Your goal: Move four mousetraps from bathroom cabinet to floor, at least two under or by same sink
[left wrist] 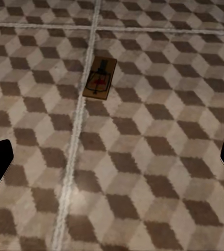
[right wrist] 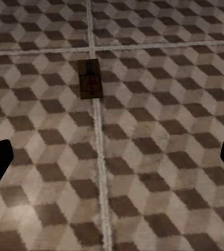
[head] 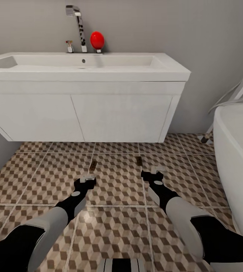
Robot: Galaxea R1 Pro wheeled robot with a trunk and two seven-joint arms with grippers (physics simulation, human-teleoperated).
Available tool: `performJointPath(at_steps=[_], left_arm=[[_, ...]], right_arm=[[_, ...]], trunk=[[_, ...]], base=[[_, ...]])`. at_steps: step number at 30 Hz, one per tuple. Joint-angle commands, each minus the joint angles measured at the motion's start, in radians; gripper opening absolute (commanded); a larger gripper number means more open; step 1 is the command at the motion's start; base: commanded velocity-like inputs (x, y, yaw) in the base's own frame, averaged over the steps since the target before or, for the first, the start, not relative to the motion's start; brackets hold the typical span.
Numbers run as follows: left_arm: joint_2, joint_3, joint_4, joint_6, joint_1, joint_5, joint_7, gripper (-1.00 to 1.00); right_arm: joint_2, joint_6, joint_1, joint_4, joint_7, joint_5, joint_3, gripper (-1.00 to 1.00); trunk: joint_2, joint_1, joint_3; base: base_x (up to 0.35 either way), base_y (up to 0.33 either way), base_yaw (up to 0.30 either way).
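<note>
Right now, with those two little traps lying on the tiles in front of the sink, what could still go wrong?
1. Both traps lie close ahead of the open grippers: the left mousetrap before the left gripper, the right mousetrap before the right gripper. A forward nudge might push them.
2. They lie on the bathroom floor in front of the sink, arguably not directly beside it.
3. They blend into the brown tile pattern, so rolling over one seems possible.

Red egg-shaped object (head: 97, 40) upright on a small base, at the grey wall (head: 197, 34), just beside the chrome tap's foot. White rounded bathtub (head: 236, 158) at the right edge, with pale hoses and a chrome fitting (head: 242, 88) above its rim.
</note>
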Motion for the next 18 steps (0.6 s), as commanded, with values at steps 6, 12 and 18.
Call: performJointPath(at_steps=[6,12,18], left_arm=[[0.000,-0.009,0.001,-0.004,-0.001,0.010,0.003,1.00],[0.001,-0.009,0.001,-0.003,-0.001,0.011,0.002,1.00],[0.001,-0.009,0.001,-0.002,-0.001,0.011,0.002,1.00]], right_arm=[[0.003,-0.006,0.002,0.002,-0.004,-0.007,0.005,1.00],[0.005,-0.007,0.007,0.008,-0.003,-0.007,0.005,1.00],[0.005,-0.009,0.008,0.033,-0.002,-0.006,0.006,1.00]], trunk=[[0.001,-0.003,0.023],[0.003,-0.006,0.046],[0.004,-0.008,0.069]], base=[[0.000,0.000,0.000],[0.000,0.000,0.000],[0.000,0.000,0.000]])
